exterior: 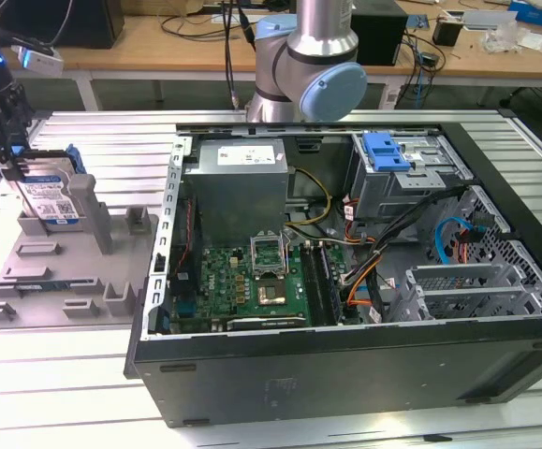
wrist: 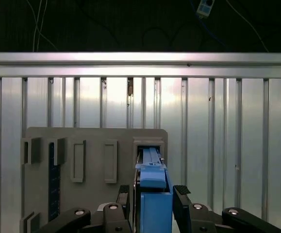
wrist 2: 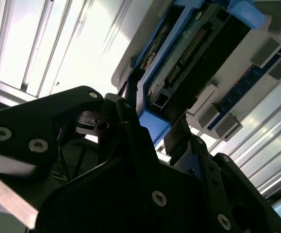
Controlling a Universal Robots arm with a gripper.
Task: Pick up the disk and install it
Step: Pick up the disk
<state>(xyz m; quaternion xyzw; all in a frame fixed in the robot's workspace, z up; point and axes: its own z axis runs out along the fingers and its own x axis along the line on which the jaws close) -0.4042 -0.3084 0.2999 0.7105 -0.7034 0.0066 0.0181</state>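
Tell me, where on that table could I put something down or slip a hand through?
Bare table runs along the near edge, in front of the computer case and grey tray, and behind the tray toward the far edge. Crowded: inside the case, and the tray's posts where the gripper is at the disk.

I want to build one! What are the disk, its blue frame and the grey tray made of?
The disk: looks like metal, silvery sheen. Its blue bracket: probably plastic, smooth, moulded. The grey fixture tray: likely matte plastic, moulded posts.
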